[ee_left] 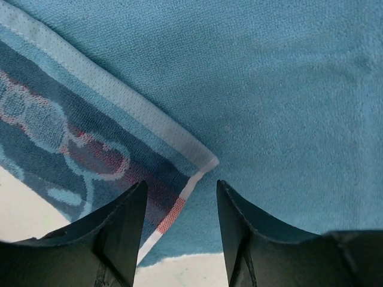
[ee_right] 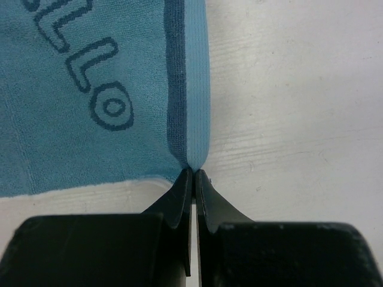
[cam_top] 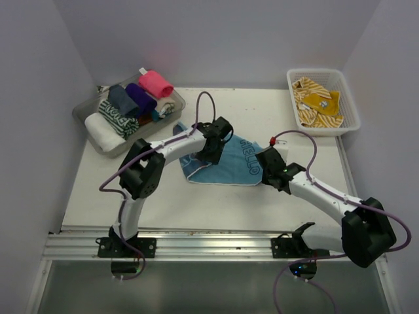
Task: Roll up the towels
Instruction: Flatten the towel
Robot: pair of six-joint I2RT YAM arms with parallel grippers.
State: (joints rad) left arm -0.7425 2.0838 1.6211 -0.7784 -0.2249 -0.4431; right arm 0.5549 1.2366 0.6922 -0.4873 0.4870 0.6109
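Note:
A light blue towel (cam_top: 226, 165) with dark lettering lies flat in the middle of the table. My left gripper (cam_top: 211, 152) is open just above its left part, over a folded corner with a patterned border (ee_left: 179, 156); the fingers (ee_left: 119, 227) hold nothing. My right gripper (cam_top: 264, 163) is shut on the towel's near right corner (ee_right: 190, 156), beside the dark lettering (ee_right: 90, 72). A mustard-yellow striped towel (cam_top: 317, 104) lies in the basket. Several rolled towels, one hot pink (cam_top: 156, 84), sit in the tray.
A white lattice basket (cam_top: 347, 104) stands at the back right. A clear plastic tray (cam_top: 91, 127) stands at the back left. The table's white walls close in on both sides. A metal rail runs along the near edge (cam_top: 209, 245).

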